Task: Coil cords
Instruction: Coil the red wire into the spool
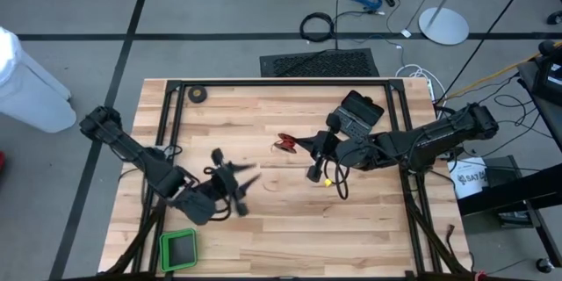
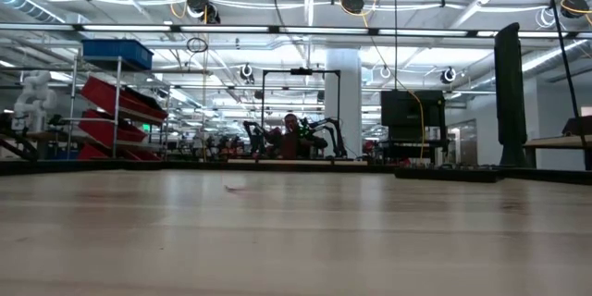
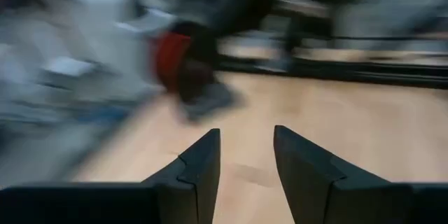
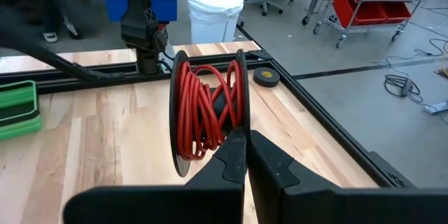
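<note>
The cord is a thin red wire wound on a small reel [image 4: 210, 108] with two black flanges; in the high view the reel [image 1: 286, 144] is over the table's middle. My right gripper [image 4: 245, 140] reaches in from the table's right and is shut on it. My left gripper [image 3: 245, 150] is open with nothing between its fingers. In the high view it [image 1: 244, 178] is blurred, left of and nearer than the reel, well apart from it. My right gripper pinches the rim of one black flange [image 4: 242, 122] between its two fingertips, at the flange's lower edge. The fingers come nearly level from the table's right side. The reel is held clear of the table, flanges upright, with the red wire wound between them.
A black tape roll [image 1: 198, 95] lies at the far left corner. A green tray [image 1: 179, 248] sits by the near left edge and a black device [image 1: 360, 112] at the far right. Black frame rails [image 1: 281, 82] border the wooden top.
</note>
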Controlling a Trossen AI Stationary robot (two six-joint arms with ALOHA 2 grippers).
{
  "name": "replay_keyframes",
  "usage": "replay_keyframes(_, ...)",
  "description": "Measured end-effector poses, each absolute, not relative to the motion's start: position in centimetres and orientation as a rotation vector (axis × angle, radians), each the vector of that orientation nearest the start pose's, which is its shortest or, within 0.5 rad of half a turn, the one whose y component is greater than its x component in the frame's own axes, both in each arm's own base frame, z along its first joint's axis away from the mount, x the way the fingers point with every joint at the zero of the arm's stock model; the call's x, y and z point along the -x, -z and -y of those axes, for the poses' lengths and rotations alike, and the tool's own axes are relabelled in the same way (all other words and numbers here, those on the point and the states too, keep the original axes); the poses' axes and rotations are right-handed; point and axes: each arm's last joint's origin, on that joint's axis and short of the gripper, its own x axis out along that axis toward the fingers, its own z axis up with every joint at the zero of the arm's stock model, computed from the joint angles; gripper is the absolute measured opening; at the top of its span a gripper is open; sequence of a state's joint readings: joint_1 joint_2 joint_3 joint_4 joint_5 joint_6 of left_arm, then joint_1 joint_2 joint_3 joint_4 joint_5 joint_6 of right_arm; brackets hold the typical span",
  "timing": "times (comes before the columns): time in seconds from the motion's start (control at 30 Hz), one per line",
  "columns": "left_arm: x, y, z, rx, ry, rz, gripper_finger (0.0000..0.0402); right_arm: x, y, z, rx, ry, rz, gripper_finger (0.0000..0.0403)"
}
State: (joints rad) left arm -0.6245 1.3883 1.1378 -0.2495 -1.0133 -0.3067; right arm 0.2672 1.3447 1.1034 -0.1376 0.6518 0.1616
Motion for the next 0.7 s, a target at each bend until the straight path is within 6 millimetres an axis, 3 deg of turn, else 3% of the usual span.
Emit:
replay_keyframes(0.1,-26.4,-31.0,15.1,-0.222,-0.589,-0.281,0.0141,-29.1,-32.8,-6.1,0.009,0.405,-0.308,0.0000)
replay_keyframes(0.23,-28.2,-29.4,14.5,-0.290,-0.632,-0.330,0.0141,-29.0,-32.9,-6.1,0.004,0.404,-0.304,0.0000)
replay_keyframes(0.53,-31.5,-25.7,13.4,-0.263,-0.670,-0.387,0.0141,-28.9,-33.0,-6.2,-0.004,0.374,-0.303,0.0000)
replay_keyframes(0.7,-31.5,-24.7,12.7,-0.130,-0.617,-0.338,0.0141,-28.2,-33.5,-6.3,-0.011,0.341,-0.306,0.0000)
